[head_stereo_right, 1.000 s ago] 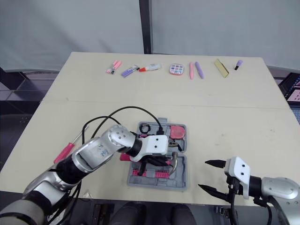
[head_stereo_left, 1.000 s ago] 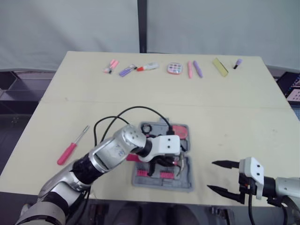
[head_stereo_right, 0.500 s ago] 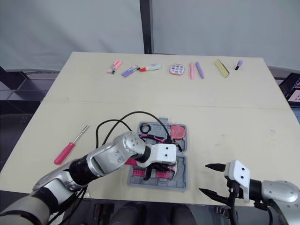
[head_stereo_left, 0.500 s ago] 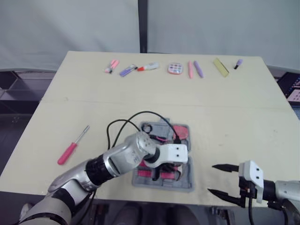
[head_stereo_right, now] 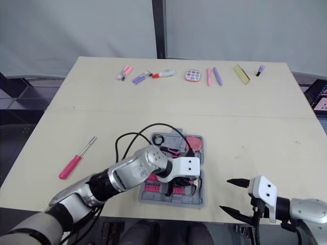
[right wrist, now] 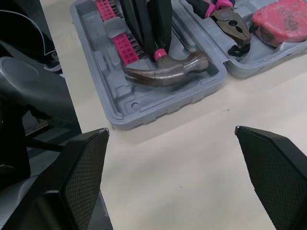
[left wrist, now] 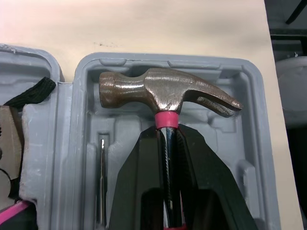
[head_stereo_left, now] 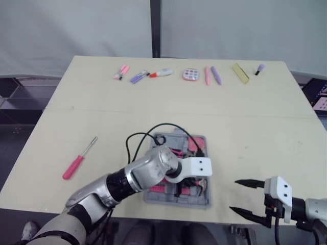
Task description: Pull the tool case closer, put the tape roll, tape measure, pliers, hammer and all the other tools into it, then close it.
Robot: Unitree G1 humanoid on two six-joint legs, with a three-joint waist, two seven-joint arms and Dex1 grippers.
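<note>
Steel-headed hammer (left wrist: 165,93), gripped by its shaft in the left tool (left wrist: 168,132), has been lowered into the near half of the open case (left wrist: 230,67), while the wide-spread right tool (head_stereo_left: 234,195) has been drawn slightly back along the surface (head_stereo_left: 255,127).

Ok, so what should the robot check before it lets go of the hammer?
1. The hammer head sits over its slot in the tool case: ok.
2. The left hand is shut on the hammer shaft: ok.
3. The right hand is open, away from the case: ok.
4. The pliers and tape measure are inside: ok.
5. The screwdriver is packed: not ok, on the table.
6. The hammer lies flat: cannot tell.
</note>
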